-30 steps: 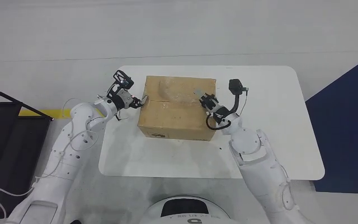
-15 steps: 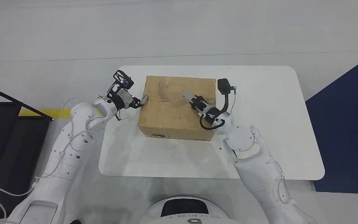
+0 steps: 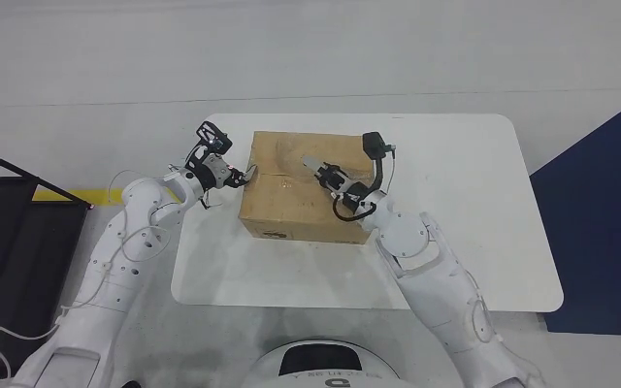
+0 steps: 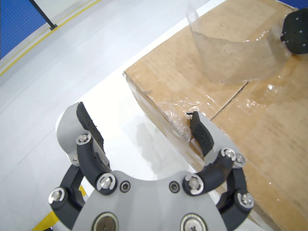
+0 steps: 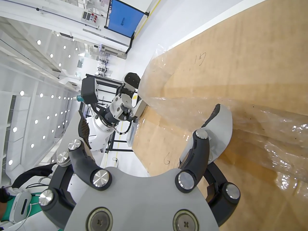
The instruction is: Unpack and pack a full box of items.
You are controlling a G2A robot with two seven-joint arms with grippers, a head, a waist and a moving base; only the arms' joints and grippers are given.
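Two grippers are hanging at one brown cardboard box (image 3: 306,189), which is sitting closed in the middle of the white table (image 3: 466,223). The left gripper (image 4: 138,116) is sitting at the box's left end with its fingers wide apart, holding nothing. One finger (image 4: 201,133) is touching the top edge of the box, right where some crinkly clear tape (image 4: 178,111) is bunching up. The other one is hanging over the table beside the box. The right gripper (image 5: 150,115) is hovering low over the top of the box, and its fingers are spread apart too. A long strip of clear tape (image 4: 231,58) is curling up off the lid, and its raised end is standing free of the finger pads (image 4: 294,34) of the right gripper.
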